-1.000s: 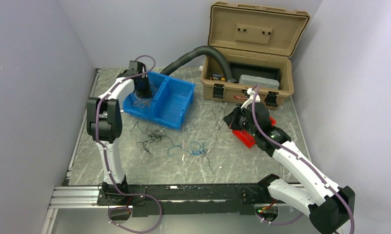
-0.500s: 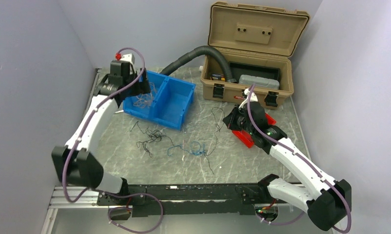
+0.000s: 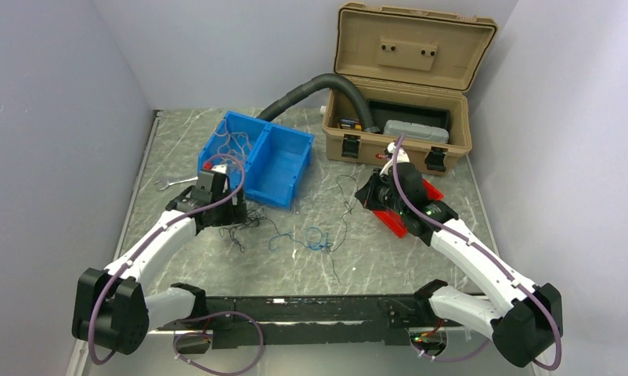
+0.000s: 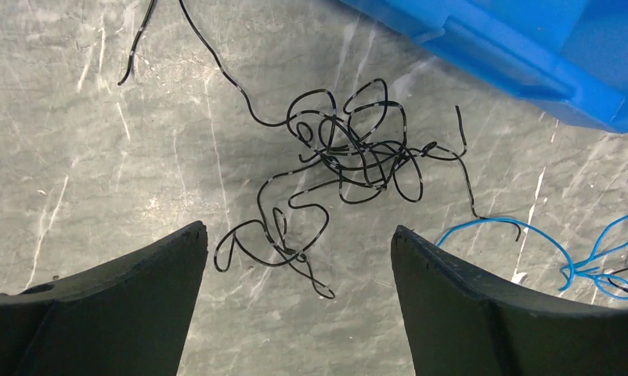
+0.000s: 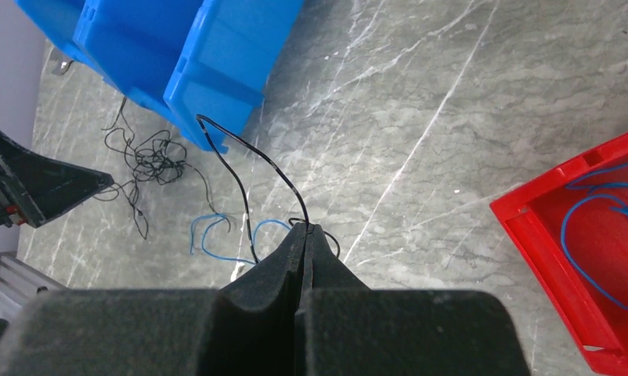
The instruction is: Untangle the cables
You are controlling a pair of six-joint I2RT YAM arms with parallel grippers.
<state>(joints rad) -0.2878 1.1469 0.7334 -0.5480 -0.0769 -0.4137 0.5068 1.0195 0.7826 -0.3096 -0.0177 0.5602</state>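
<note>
Left wrist view: a tangled clump of thin black wires is seen on the grey marbled table just ahead of the wide-open, empty left jaws, where one outer loop should be pinched; right wrist view: another black wire is gripped by the closed right jaws.

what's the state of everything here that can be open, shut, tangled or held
left gripper, open, over the black tangle
right gripper, shut on a black wire
black tangle, knotted, on the table
toolbox, lid open
blue bin, whitish wires in its left compartment
</note>
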